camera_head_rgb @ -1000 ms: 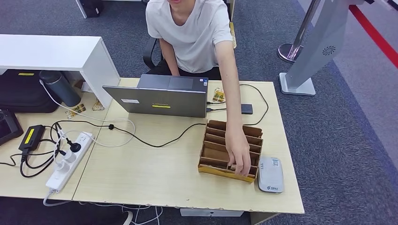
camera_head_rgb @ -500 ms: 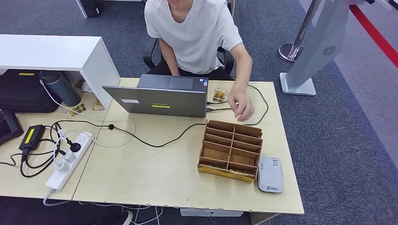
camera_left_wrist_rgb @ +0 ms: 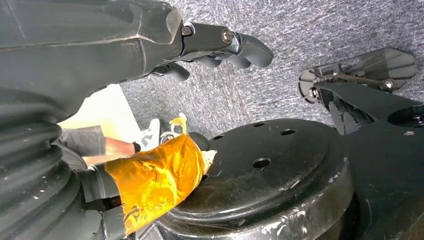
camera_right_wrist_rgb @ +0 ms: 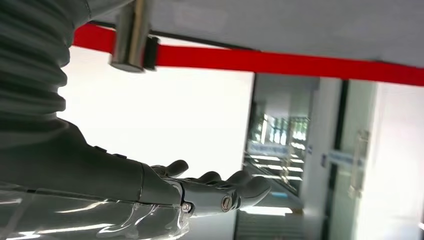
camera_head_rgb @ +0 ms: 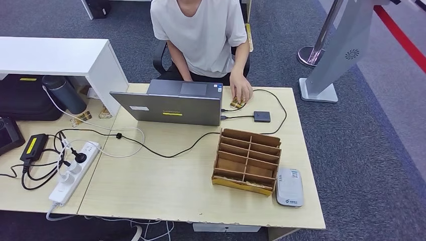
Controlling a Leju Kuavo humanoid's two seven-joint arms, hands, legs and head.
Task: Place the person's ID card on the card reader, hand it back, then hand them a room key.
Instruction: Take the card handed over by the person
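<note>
Nearest the robot, at the counter's [camera_head_rgb: 166, 196] front right corner, lies the white card reader [camera_head_rgb: 290, 187], flat and bare, just beside the wooden compartment box [camera_head_rgb: 246, 160] — the likely store of room keys, though no card shows plainly in its slots. Both robot arms hang low, off the counter: the left hand [camera_left_wrist_rgb: 220, 47] has its fingers loosely curled over carpet and holds nothing; the right hand [camera_right_wrist_rgb: 215, 192] is stretched out with its fingers apart, also holding nothing.

Farther back stands the grey laptop [camera_head_rgb: 168, 106], and beyond its right end the person's hand [camera_head_rgb: 241, 93] rests on a small yellowish item [camera_head_rgb: 234, 103] that may be the ID card — too small to tell for sure.

The step in hand is taking that card. To do it well, the right hand should rise over the reader's side of the counter, palm open toward the person, clear of the box's rim and the black cable [camera_head_rgb: 274, 103], and close only once the card lies between the fingers. It then goes flat and centred on the reader.
</note>
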